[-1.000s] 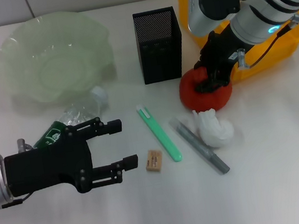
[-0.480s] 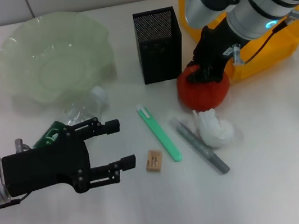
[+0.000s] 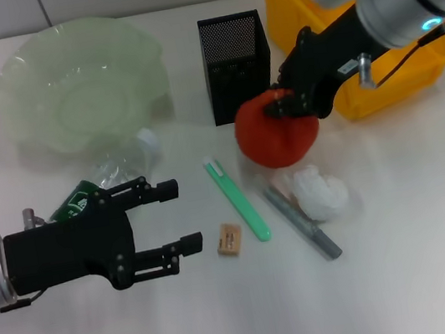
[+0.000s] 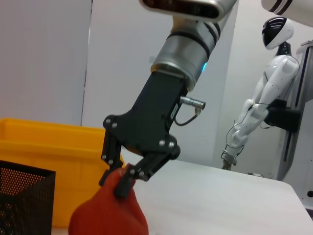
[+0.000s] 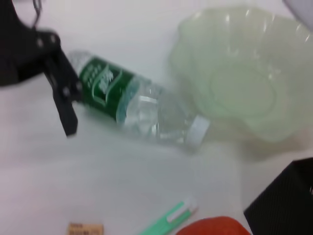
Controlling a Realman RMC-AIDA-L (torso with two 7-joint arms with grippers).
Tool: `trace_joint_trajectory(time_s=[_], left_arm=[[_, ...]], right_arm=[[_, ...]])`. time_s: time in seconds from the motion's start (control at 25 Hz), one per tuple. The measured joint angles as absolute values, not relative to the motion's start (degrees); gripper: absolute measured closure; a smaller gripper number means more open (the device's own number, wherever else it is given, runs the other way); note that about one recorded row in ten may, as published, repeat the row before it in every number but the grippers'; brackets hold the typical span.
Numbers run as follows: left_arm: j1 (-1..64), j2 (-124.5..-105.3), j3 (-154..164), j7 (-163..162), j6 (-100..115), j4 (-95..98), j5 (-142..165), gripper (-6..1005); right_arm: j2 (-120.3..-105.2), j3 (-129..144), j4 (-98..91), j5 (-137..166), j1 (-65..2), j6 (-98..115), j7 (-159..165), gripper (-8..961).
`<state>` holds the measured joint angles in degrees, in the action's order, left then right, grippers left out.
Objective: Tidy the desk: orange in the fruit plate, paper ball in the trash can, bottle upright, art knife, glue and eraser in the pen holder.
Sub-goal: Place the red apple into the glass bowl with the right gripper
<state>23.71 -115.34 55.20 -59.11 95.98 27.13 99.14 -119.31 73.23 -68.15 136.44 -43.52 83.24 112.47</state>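
The fruit plate [image 3: 79, 92] is the broadest thing on the desk, a pale green scalloped dish at the far left, and nothing lies in it; the yellow trash can [image 3: 338, 38] stands at the far right, its inside mostly hidden behind the right arm; the black mesh pen holder [image 3: 237, 67] sits between them, and no tool shows inside it.

The bottle [image 3: 114, 176] lies on its side just in front of the plate, cap toward the pen holder, partly covered by the left gripper [image 3: 181, 216], which hovers beside it with fingers spread wide and holding nothing — probably waiting its turn.

The right gripper [image 3: 288, 107] is clamped on the top of the orange [image 3: 276, 133], which appears lifted clear of the desk in front of the pen holder; gripping from above should leave the underside free to set down in the plate, well off to the left.

On the desk near the orange lie the paper ball [image 3: 321, 192], touching the grey glue stick [image 3: 301, 222]; then the green art knife [image 3: 237, 198]; then the small eraser [image 3: 229, 240] — all unsorted.
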Motion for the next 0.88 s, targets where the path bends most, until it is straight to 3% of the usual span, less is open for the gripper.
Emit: trace_joint_trajectory(time_s=[0.4, 0.88], left_arm=[[23.5, -115.31, 55.2, -59.3, 96.0, 27.0, 99.1, 218], [23.4, -115.42, 54.8, -59.0, 96.1, 26.8, 99.2, 219]], right_arm=[[-119.01, 63.7, -64.2, 120.8, -42.5, 83.4, 109.0, 805], [-119.42, 67.6, -46.4, 95.7, -47.2, 66.3, 90.2, 805]])
